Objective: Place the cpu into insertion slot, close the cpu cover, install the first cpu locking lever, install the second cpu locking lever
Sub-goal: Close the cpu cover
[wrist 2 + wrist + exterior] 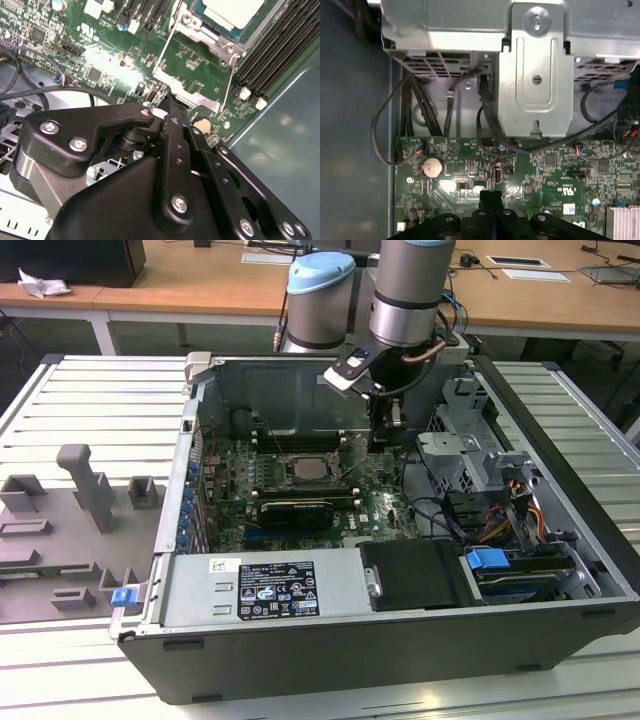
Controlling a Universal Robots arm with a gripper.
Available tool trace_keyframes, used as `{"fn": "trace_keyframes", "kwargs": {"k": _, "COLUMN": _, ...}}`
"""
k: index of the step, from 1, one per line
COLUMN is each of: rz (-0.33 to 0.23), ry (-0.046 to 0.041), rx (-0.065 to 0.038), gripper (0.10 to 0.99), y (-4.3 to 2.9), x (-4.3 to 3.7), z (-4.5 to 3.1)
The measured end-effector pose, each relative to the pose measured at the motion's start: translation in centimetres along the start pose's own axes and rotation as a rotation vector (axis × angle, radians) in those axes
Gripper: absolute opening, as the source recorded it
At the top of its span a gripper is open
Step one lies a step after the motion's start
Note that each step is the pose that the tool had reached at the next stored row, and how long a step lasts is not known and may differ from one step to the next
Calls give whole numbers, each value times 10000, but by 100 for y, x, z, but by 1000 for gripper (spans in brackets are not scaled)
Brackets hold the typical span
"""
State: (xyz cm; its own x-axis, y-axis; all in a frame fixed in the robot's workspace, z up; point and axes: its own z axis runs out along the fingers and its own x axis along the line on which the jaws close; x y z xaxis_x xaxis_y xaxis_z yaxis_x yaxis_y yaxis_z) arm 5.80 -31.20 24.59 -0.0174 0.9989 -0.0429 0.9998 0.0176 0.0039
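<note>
The arm [408, 295] is silver-grey tubing with a pale blue joint cap [320, 275]; its black tool [170, 106] is jointed bars fastened with silver screws [180, 204].

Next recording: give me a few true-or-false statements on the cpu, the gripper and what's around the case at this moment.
1. The cpu lies in the slot on the board. True.
2. The gripper holds the cpu. False: its fingers are shut on nothing, and it is down over the board beside the slot, clear of the cpu.
3. A coin battery sits on the board. True.
4. The case has its side panel on. False: it is open, with the board showing.
5. The grey tray of blocks lies to the exterior view's right of the case. False: it lies to the exterior view's left.
</note>
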Motion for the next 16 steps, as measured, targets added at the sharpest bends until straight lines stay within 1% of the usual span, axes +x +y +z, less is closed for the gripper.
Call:
{"fn": "trace_keyframes", "kwargs": {"k": 4, "rz": -28, "ry": -1, "rx": -7, "gripper": 106, "y": -109, "x": 2, "z": -1}}
{"fn": "trace_keyframes", "kwargs": {"k": 7, "rz": -32, "ry": -1, "rx": -7, "gripper": 106, "y": -159, "x": 2, "z": -1}}
{"fn": "trace_keyframes", "kwargs": {"k": 16, "rz": -32, "ry": 0, "rx": -7, "gripper": 106, "y": -236, "x": 4, "z": 0}}
